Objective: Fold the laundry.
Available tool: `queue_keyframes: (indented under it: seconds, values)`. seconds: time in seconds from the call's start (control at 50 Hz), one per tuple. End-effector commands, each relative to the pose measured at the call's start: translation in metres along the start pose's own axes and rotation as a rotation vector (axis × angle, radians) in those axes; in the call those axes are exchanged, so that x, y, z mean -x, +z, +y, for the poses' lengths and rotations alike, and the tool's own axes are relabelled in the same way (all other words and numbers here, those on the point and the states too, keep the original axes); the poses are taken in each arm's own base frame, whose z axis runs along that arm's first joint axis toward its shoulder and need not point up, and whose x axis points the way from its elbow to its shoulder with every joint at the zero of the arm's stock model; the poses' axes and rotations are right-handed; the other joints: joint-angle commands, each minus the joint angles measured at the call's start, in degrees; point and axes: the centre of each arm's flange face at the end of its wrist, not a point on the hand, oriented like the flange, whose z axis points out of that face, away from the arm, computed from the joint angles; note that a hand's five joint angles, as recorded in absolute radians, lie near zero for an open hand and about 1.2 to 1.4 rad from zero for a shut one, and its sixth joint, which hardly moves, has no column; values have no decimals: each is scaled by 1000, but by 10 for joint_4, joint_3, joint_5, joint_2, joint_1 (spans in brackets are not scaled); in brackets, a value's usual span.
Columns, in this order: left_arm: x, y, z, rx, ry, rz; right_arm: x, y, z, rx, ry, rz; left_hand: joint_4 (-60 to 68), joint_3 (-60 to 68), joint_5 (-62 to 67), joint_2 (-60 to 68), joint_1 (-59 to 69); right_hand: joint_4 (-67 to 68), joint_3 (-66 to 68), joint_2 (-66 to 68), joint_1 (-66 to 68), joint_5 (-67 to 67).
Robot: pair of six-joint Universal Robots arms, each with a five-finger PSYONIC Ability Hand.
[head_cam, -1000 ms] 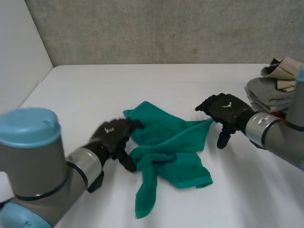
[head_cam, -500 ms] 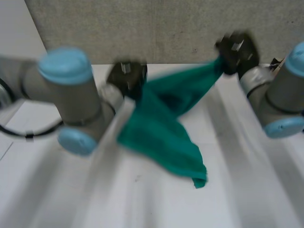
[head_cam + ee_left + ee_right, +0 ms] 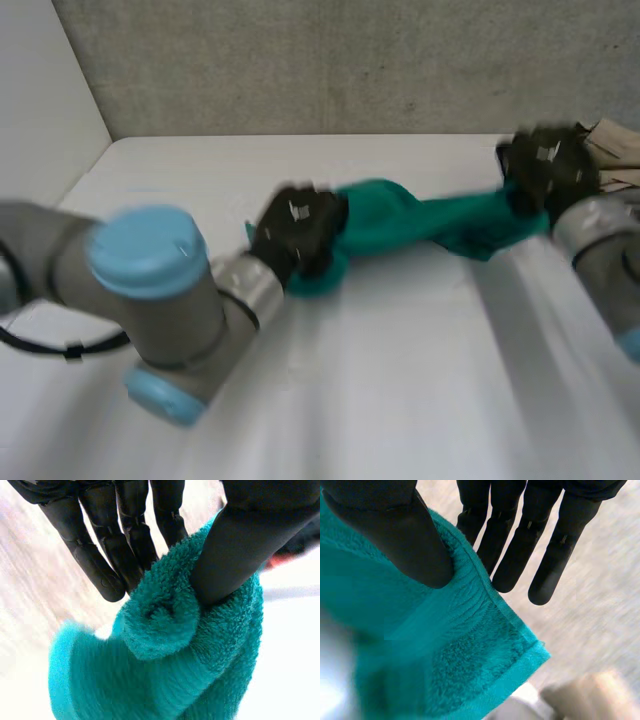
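between left hand, right hand, pinched towel

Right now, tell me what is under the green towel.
The green towel is stretched between the left hand and the right hand, each pinching an end. Around it lies bare white table. The strip directly beneath the cloth is bare too.

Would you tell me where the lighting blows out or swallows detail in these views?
Head view: even light, no glare on the table. Left wrist view: the table beside the towel is blown out to white, and the left hand pinching it is flat black. Right wrist view: the right hand pinching the towel's edge is equally dark.
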Motion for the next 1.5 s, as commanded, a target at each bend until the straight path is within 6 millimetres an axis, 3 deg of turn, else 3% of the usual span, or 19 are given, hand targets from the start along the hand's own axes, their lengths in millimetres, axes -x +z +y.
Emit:
queue_keyframes:
  seconds: [0.02, 0.04, 0.08, 0.24, 0.32, 0.42, 0.54, 0.64, 0.82, 1.06, 1.14, 1.18, 1.3, 1.36, 1.42, 1.5]
  values:
    - [-6, -6, 62, 179, -16, -7, 20, -17, 63, 153, -87, -94, -149, -145, -113, -148, -125, 115, 119, 126, 149, 133]
    - [-5, -8, 57, 174, -19, -10, 19, -18, 68, 166, -104, -97, -321, -318, -286, -320, -298, 115, 119, 126, 149, 133]
    - [-2, -10, 48, 160, -19, -15, 17, -18, 70, 174, -114, -92, -412, -408, -376, -410, -388, 115, 119, 126, 149, 133]
    - [47, -11, -13, -32, -11, -117, 9, -22, 62, 185, -82, -77, -426, -422, -390, -424, -402, 115, 119, 126, 149, 133]
    - [69, -6, -18, -49, 2, -131, 5, -22, 59, 184, -62, -68, -428, -424, -392, -426, -404, 115, 119, 126, 149, 133]
    - [87, -6, 2, 74, -9, -135, 0, -20, 58, 181, -55, -51, -424, -420, -388, -423, -400, 115, 119, 126, 149, 133]
    - [92, -12, 36, 260, -8, -109, -7, -17, 60, 201, -54, -43, -367, -363, -331, -366, -343, 115, 119, 126, 149, 133]
    - [84, -23, 45, 337, -25, -75, -4, -18, 65, 230, -49, -59, -305, -301, -269, -303, -281, 115, 119, 126, 149, 133]
    - [62, -37, 42, 355, -20, -30, -1, -17, 68, 239, -72, -72, -340, -336, -304, -338, -316, 115, 119, 126, 149, 133]
    - [47, -11, 67, 409, 24, -65, 1, -22, 66, 253, -70, -81, -327, -323, -291, -325, -303, 115, 119, 126, 149, 133]
    - [48, -6, 73, 455, 36, -101, -2, -25, 63, 260, -68, -77, -167, -163, -132, -166, -143, 115, 119, 126, 149, 133]
    - [51, -4, 72, 464, 44, -121, -4, -27, 60, 264, -67, -76, 116, 120, 152, 118, 140, 115, 119, 126, 149, 133]
    - [68, -8, 38, 379, 54, -198, -12, -32, 49, 283, -68, -76, 117, 121, 153, 119, 141, 115, 119, 126, 149, 133]
    - [89, -20, 6, 293, 65, -259, -24, -38, 40, 319, -89, -75, 117, 121, 153, 119, 141, 115, 119, 126, 149, 133]
    - [118, -39, -23, 231, 107, -332, -41, -48, 28, 388, -135, -86, 117, 121, 153, 119, 141, 115, 119, 126, 149, 133]
    - [138, -71, -47, 235, 174, -343, -67, -63, 8, 469, -201, -102, 117, 121, 153, 119, 141, 115, 119, 126, 149, 133]
